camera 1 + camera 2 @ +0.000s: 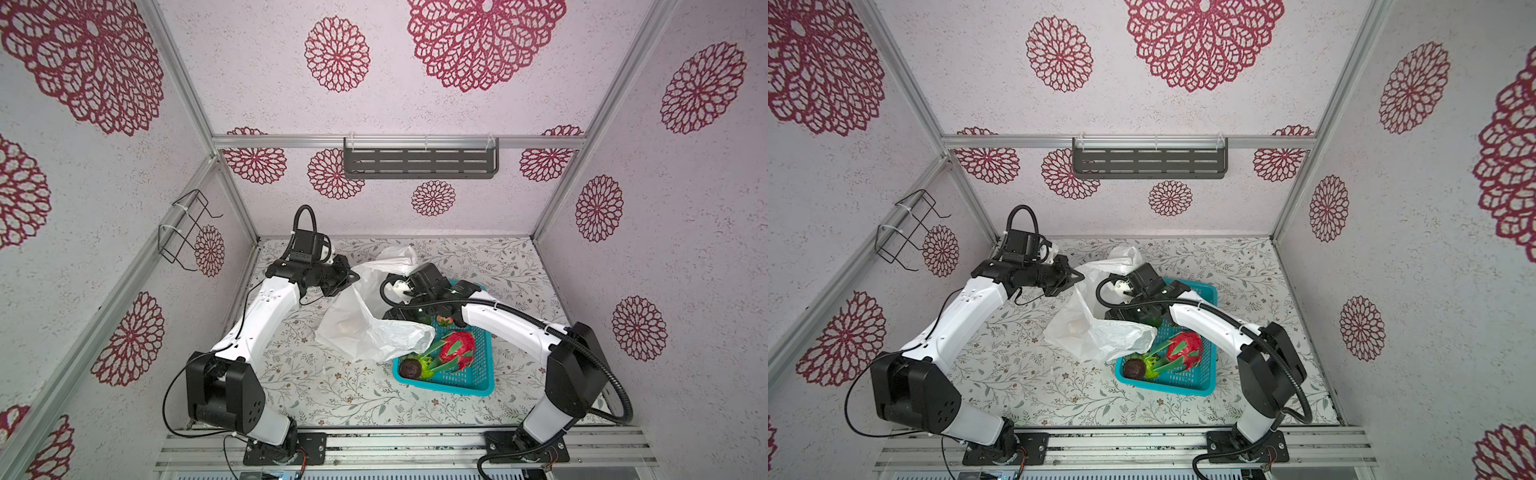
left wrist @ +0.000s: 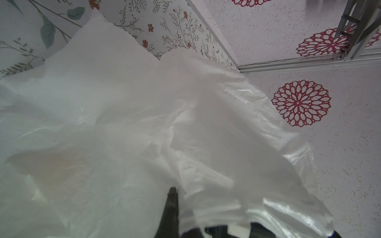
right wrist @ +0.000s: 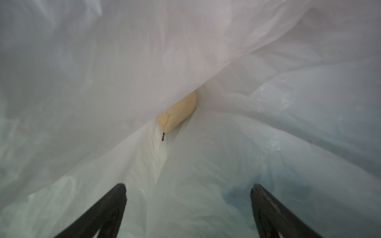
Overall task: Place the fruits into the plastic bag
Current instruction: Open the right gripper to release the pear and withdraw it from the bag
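Observation:
The plastic bag [image 1: 365,328] lies crumpled mid-table, its mouth raised toward the basket. My left gripper [image 1: 351,276] is shut on the bag's upper edge; one dark fingertip [image 2: 172,190] shows against the film. My right gripper [image 3: 188,186] is open inside the bag with nothing between its fingers. Past its tips a pale pear [image 3: 178,113] lies in a fold. In both top views the right fingers show at the bag's mouth. Still in the basket are a red dragon fruit [image 1: 457,351], a dark brown fruit [image 1: 409,368] and a small red-orange one [image 1: 444,320].
The teal perforated basket [image 1: 478,384] stands right of the bag, partly under its edge and under my right forearm. A dark slotted shelf [image 1: 419,162] hangs on the back wall. On the left wall there is a wire rack [image 1: 187,228].

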### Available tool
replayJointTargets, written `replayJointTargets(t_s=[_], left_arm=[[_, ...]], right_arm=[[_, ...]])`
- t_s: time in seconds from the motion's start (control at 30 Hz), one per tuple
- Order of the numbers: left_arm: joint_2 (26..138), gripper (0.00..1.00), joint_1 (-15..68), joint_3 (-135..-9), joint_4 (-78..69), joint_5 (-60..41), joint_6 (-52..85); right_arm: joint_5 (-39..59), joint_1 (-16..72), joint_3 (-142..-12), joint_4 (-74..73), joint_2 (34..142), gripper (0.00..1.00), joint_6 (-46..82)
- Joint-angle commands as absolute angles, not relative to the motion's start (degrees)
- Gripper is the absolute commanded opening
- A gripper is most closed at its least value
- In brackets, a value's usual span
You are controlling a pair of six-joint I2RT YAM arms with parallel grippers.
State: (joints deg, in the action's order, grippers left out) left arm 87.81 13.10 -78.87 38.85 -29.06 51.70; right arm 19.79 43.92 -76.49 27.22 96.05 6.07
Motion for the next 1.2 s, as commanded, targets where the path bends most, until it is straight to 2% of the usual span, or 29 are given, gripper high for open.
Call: replayJointTargets(t_s=[0.0, 0.47, 0.73, 0.97, 1.17], left_arm=[[88.33, 0.00, 12.81, -80.33, 39.09, -28.31, 51.94], [91.90, 0.00, 12.73, -81.37, 38.09, -27.08, 53.13], [92.64, 0.00, 12.66, -82.53, 37.52, -27.35, 53.05], [90.58, 0.00, 12.47, -80.90, 37.77, -26.51, 52.73], [88.77, 0.00, 12.48, -79.99, 38.08, -26.11, 52.47]], right_arm=[[20.43, 44.03, -78.24, 31.03, 95.35, 0.98, 4.06], [16.64, 43.62, -77.99, 40.31, 85.86, 0.99, -0.18], [15.65, 40.01, -78.10, 39.27, 83.33, 0.99, 0.99], [1.46, 33.56, -73.00, 26.83, 79.56, 0.99, 12.59], [-6.81, 32.81, -71.25, 21.64, 80.47, 0.98, 21.27]])
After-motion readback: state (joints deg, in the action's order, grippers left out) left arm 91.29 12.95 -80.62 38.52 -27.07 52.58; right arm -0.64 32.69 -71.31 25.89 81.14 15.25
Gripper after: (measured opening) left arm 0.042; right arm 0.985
